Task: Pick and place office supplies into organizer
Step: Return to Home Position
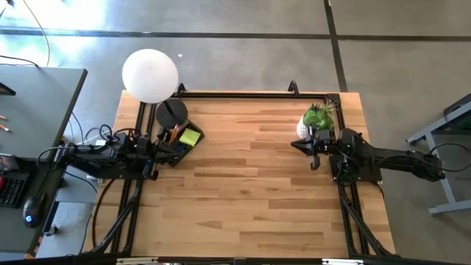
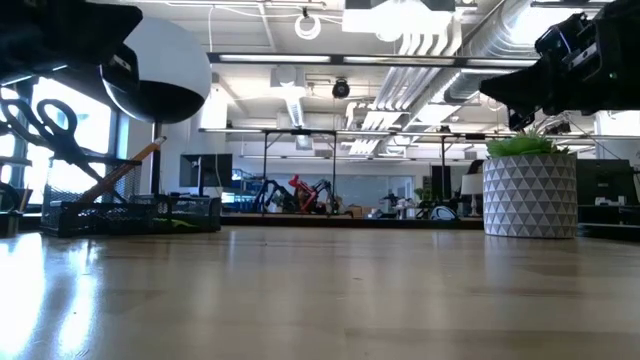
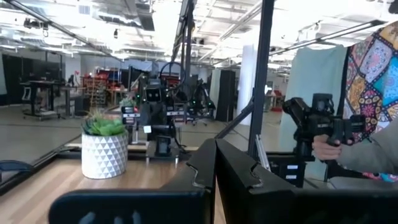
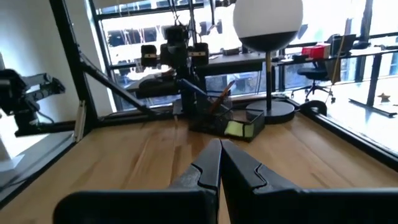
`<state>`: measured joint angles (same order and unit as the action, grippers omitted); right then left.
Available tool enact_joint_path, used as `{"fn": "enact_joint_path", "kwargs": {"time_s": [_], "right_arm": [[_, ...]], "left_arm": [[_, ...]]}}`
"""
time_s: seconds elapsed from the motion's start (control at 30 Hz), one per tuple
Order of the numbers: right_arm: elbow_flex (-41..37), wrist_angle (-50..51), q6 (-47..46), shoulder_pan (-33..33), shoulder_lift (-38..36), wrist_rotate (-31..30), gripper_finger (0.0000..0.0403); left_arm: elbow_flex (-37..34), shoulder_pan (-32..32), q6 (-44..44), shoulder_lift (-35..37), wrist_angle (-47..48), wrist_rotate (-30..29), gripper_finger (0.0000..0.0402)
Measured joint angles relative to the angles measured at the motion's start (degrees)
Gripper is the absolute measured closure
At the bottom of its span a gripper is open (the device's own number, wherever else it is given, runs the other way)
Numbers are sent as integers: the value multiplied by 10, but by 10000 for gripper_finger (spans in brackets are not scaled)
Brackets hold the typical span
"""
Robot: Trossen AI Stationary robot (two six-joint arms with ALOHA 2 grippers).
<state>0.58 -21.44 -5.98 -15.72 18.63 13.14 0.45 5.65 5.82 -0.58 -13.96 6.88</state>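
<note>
The black organizer (image 1: 181,140) stands at the table's far left, beside the lamp's round base (image 1: 171,112). It holds a yellow sticky-note pad (image 1: 190,137), orange pencils (image 2: 125,170) and scissors (image 2: 50,130) standing upright. It also shows in the right wrist view (image 4: 225,121). My left gripper (image 3: 214,163) is shut and empty, raised near the table's left edge by the organizer. My right gripper (image 4: 219,158) is shut and empty, raised at the table's right side near the potted plant (image 1: 318,118).
A white globe lamp (image 1: 150,75) stands at the far left corner. The potted green plant in a white pot (image 2: 530,192) stands at the far right. A black frame rail (image 1: 243,93) runs along the table's far edge. A person's hand with a device (image 3: 326,134) shows beyond the table.
</note>
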Motion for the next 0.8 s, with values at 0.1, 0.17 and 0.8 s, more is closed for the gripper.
{"fn": "enact_joint_path", "kwargs": {"time_s": [0.1,0.17,0.8], "right_arm": [[0,22,19,0,0,5,402],[0,45,37,0,0,1,402],[0,112,-14,0,0,-14,401]], "left_arm": [[0,0,-10,0,0,11,401],[1,0,-23,0,9,12,402],[1,0,-45,0,120,-35,401]]}}
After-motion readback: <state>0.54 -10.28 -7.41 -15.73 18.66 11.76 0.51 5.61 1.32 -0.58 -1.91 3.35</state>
